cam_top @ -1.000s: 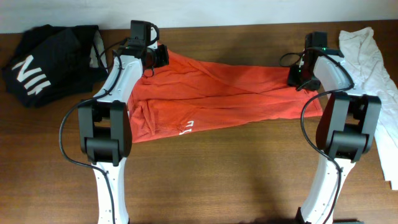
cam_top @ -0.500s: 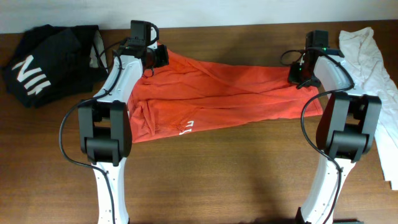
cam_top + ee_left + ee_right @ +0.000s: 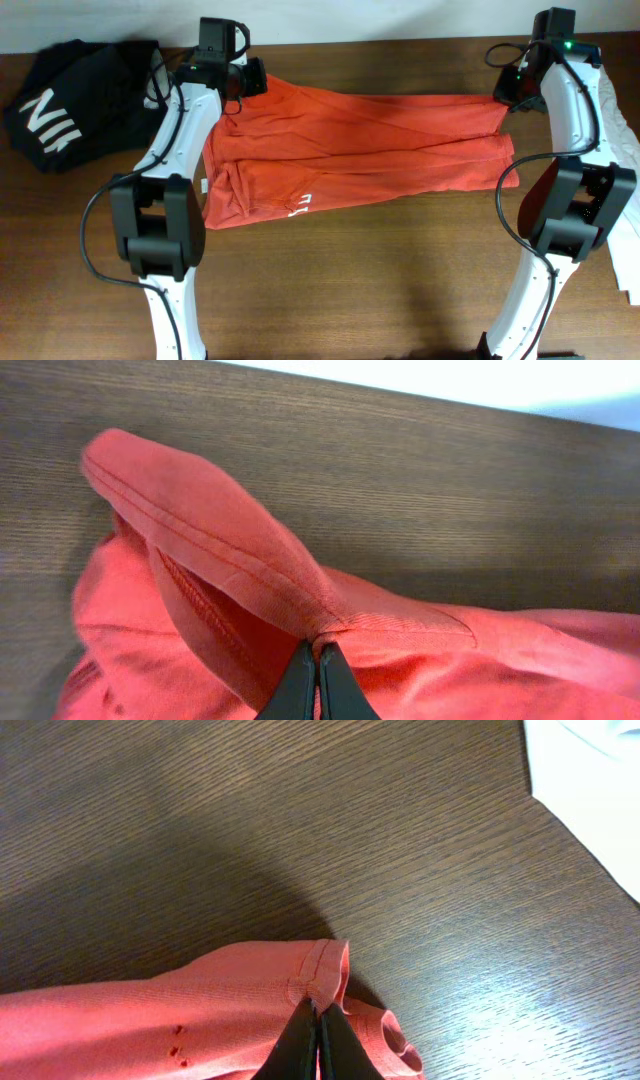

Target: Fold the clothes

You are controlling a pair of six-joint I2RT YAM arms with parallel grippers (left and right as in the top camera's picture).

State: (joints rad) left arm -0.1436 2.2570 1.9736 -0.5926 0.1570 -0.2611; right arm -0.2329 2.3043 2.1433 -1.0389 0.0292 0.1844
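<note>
The setting is best read as a robotics lab or test bench rather than a home. Two white-and-black arms, the left arm point(image 3: 178, 120) and the right arm point(image 3: 575, 110), are mounted at the near edge of a wood-grain table point(image 3: 400, 270), and black cables point(image 3: 86, 250) are looped along them. A plain pale wall point(image 3: 400, 18) is seen behind. A red-orange T-shirt point(image 3: 380, 140), a black garment point(image 3: 70, 100) and a white garment point(image 3: 620, 130) are laid out as working material.

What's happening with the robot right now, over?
Left fingers shut on red shirt hem. Right fingers shut on opposite corner. Black garment, white garment aside, nothing blocking.
</note>
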